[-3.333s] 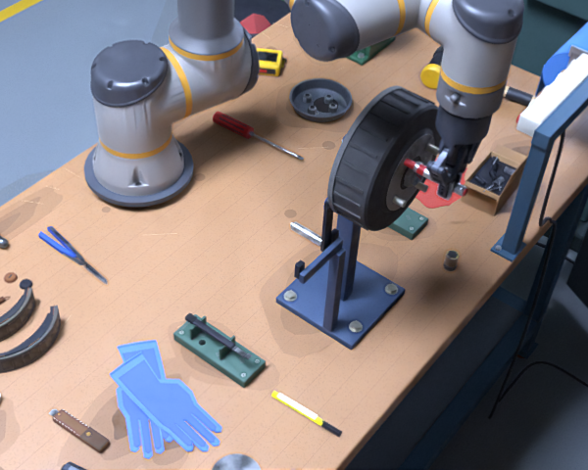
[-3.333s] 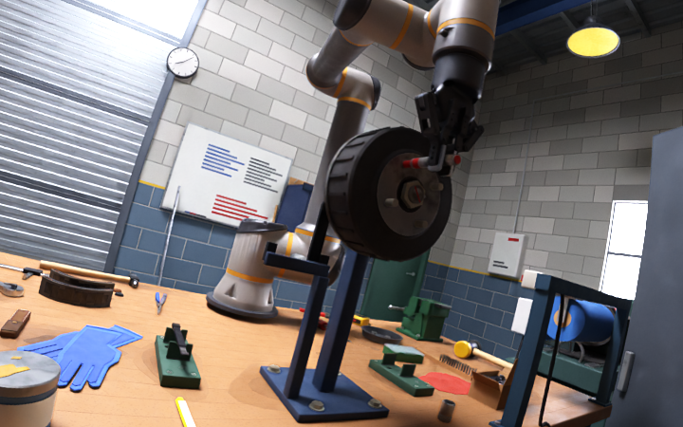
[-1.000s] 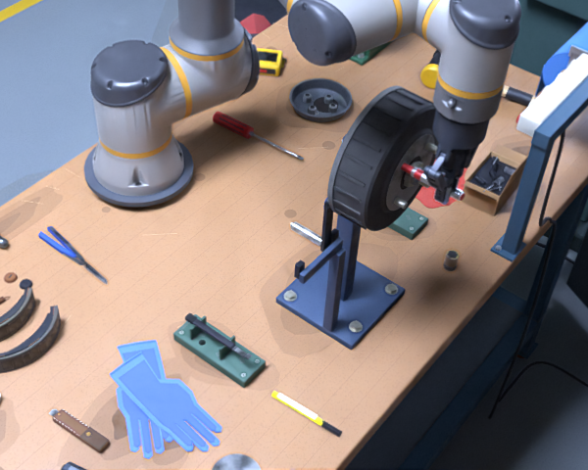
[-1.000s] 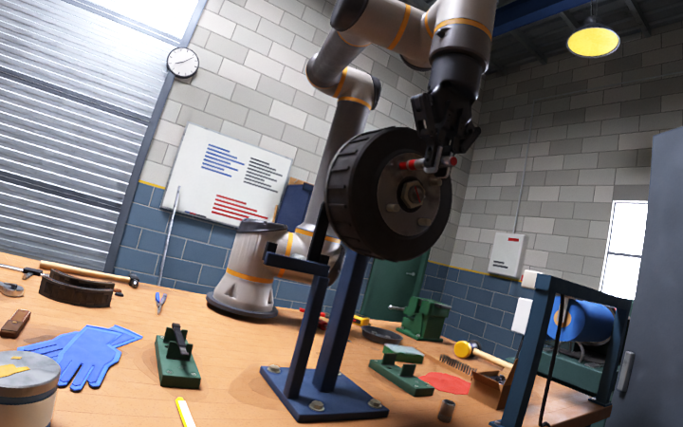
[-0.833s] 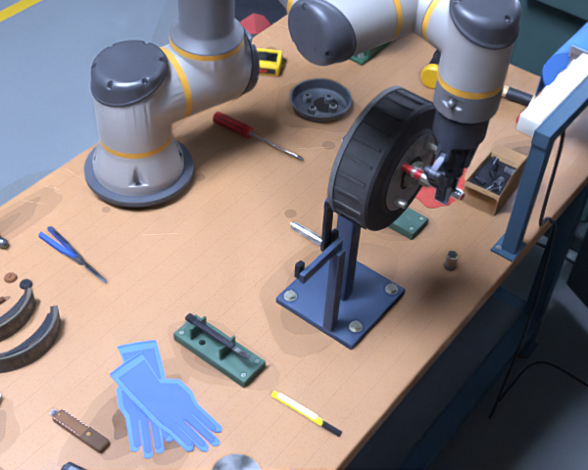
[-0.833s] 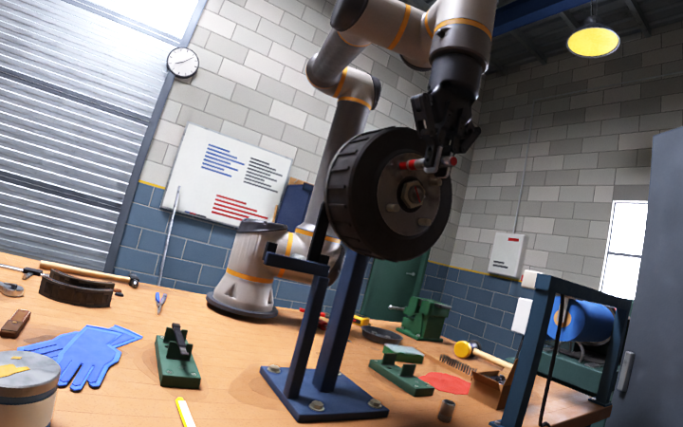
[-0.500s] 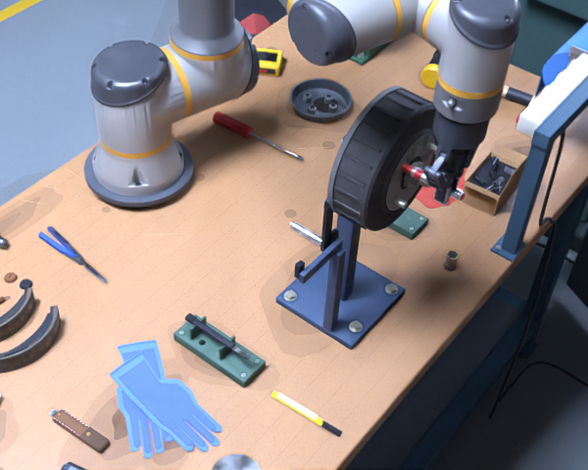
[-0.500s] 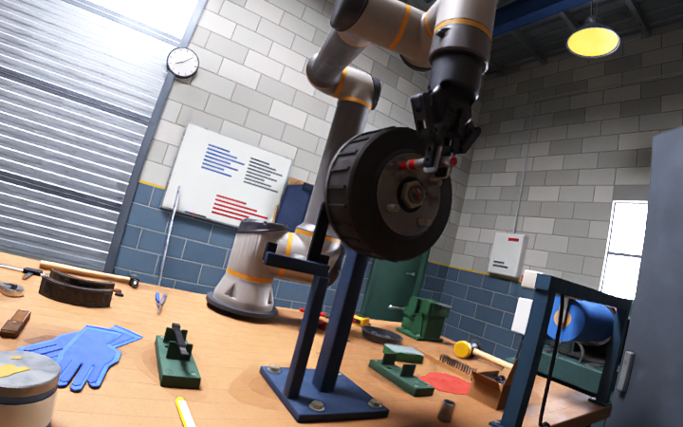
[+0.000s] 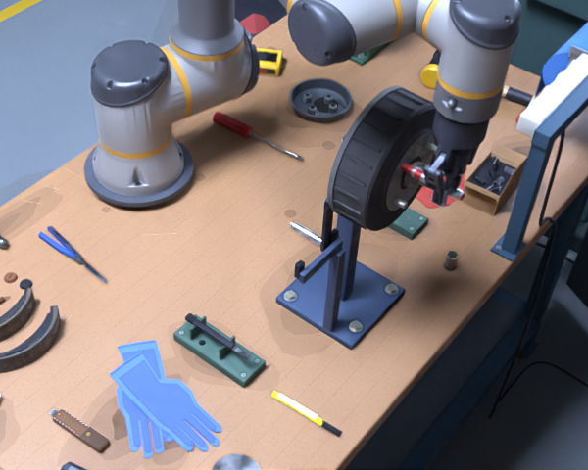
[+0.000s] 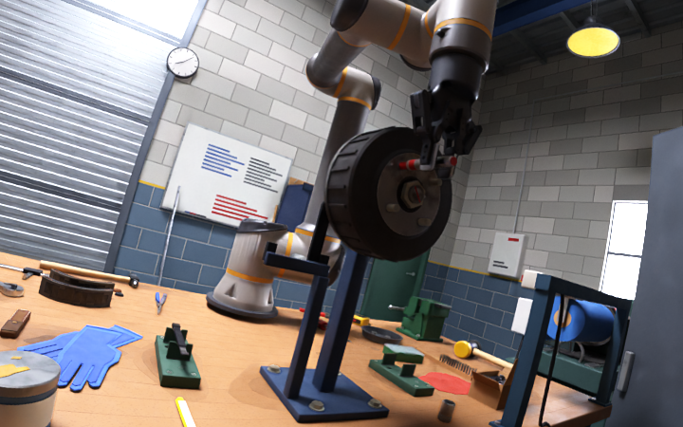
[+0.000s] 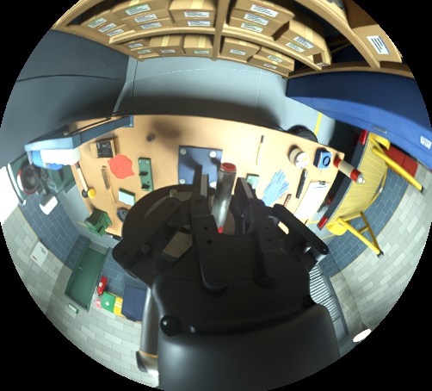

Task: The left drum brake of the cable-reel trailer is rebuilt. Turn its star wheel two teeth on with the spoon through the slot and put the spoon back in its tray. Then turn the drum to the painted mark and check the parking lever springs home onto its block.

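Note:
On the blue stand (image 9: 341, 293) at the bench's right part, the black drum (image 9: 380, 159) faces right, with a red-tipped metal peg (image 9: 417, 173) sticking out of its face. My gripper (image 9: 442, 179) is at that peg, open, with the peg (image 11: 223, 193) lying between its fingers in the wrist camera. The brake spoon (image 9: 218, 336) lies in its green tray (image 9: 219, 349) near the front edge. A blue lever (image 9: 321, 257) slants beside the stand's post. The painted mark on the drum is not visible.
A wooden box (image 9: 493, 181) of small parts stands right of the drum, beside a blue frame (image 9: 535, 167). A green block (image 9: 409, 222) and a small metal sleeve (image 9: 450, 260) lie near the stand. Blue gloves (image 9: 157, 397), a yellow marker (image 9: 304, 412), brake shoes (image 9: 18, 329) and a red screwdriver (image 9: 254, 134) are scattered about.

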Action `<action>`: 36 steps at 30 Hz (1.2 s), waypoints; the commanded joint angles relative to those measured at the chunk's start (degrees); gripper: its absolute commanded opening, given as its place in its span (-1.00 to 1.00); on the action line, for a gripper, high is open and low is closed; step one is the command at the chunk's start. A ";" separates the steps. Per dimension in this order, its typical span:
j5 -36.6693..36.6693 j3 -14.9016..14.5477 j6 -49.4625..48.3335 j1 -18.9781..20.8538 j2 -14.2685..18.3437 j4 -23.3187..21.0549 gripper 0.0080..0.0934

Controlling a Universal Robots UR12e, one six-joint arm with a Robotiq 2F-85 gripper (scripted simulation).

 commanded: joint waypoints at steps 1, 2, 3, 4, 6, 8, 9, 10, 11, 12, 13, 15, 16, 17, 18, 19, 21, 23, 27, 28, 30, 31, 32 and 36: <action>0.00 -0.05 0.00 0.00 -0.03 -0.02 -0.30; 0.00 -0.06 0.00 0.00 -0.03 -0.01 -0.30; 0.00 -0.07 0.00 0.00 -0.03 0.00 -0.30; 0.00 -0.10 0.00 0.00 -0.04 0.04 -0.30; 0.00 -0.22 0.00 0.00 -0.07 0.19 -0.30; 0.00 -0.44 0.00 0.00 -0.12 0.45 -0.30; 0.00 -0.59 0.00 0.00 -0.16 0.63 -0.30; 0.00 -0.76 0.00 0.00 -0.20 0.83 -0.30; 0.00 -0.95 0.00 0.00 -0.25 1.07 -0.30; 0.00 -1.17 0.00 0.00 -0.30 1.33 -0.30; 0.00 -1.40 0.00 0.00 -0.35 1.61 -0.30; 0.00 -1.92 0.00 0.00 -0.45 2.23 -0.30; 0.00 -2.19 0.00 0.00 -0.51 2.55 -0.30; 0.00 -2.47 0.00 0.00 -0.56 2.89 -0.30; 0.00 -2.75 0.00 0.00 -0.61 3.22 -0.30; 0.00 -3.03 0.00 0.00 -0.66 3.55 -0.30; 0.00 -3.57 0.00 0.00 -0.74 4.19 -0.30; 0.00 -4.06 0.00 0.00 -0.81 4.76 -0.30; 0.00 -4.78 0.00 0.00 -0.91 5.60 -0.30; 0.00 -4.90 0.00 0.00 -0.92 5.74 -0.30; 0.00 -5.06 0.00 0.00 -0.94 5.92 -0.30; 0.00 -5.10 0.00 0.00 -0.94 5.98 -0.30; 0.00 -5.13 0.00 0.00 -0.94 6.01 -0.30; 0.00 -5.18 0.00 0.00 -0.94 6.11 -0.30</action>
